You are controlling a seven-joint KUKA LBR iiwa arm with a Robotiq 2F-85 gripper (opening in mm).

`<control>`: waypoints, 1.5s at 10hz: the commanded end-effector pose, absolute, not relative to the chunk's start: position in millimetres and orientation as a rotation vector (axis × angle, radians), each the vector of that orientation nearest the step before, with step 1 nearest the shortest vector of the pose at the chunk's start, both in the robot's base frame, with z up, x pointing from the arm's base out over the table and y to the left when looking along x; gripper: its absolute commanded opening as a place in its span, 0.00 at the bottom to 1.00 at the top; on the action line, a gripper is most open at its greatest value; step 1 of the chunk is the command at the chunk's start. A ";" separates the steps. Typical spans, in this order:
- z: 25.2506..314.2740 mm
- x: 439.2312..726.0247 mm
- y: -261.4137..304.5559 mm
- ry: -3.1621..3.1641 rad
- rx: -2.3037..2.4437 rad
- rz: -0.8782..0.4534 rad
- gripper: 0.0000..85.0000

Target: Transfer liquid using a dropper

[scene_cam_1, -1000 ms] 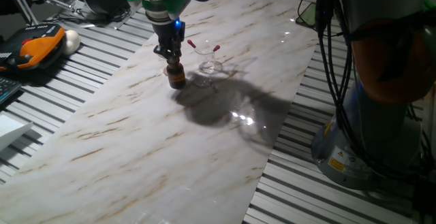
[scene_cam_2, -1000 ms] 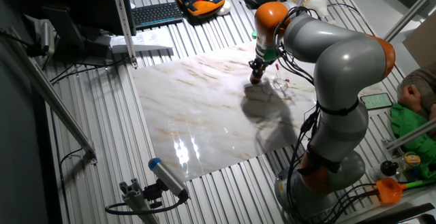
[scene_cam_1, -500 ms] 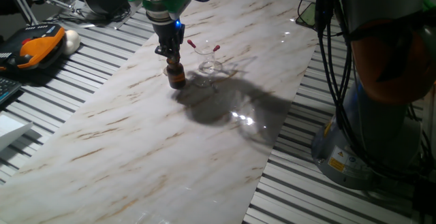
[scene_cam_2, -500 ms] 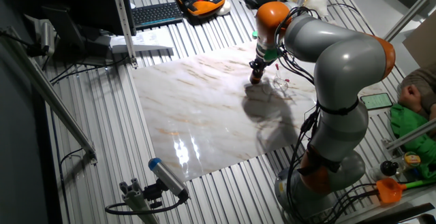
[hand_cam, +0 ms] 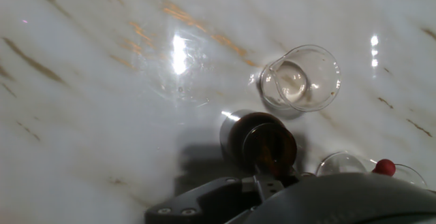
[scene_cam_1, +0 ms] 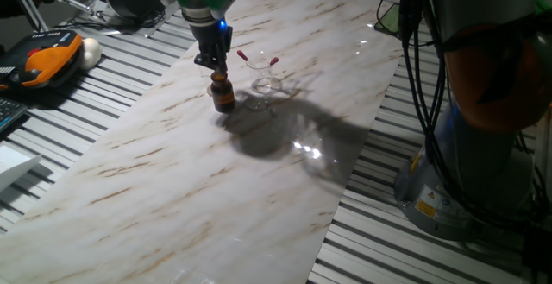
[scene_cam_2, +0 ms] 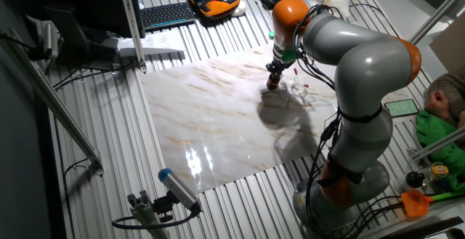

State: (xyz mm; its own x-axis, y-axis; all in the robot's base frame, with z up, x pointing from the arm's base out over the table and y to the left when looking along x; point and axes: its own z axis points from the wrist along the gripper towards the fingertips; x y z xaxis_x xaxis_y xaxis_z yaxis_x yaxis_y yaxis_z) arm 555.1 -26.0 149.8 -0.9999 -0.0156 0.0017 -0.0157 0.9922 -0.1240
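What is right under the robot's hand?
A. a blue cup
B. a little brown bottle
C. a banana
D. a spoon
B. The hand holds a dropper in a little brown bottle that stands upright on the marble table, with a clear glass beaker next to it.
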 end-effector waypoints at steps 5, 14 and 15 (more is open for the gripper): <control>176.2 553.3 -27.4 -3.127 0.014 0.209 0.20; 221.9 541.1 -34.1 -3.104 -0.005 0.220 0.20; 226.9 542.0 -36.7 -3.101 -0.005 0.215 0.20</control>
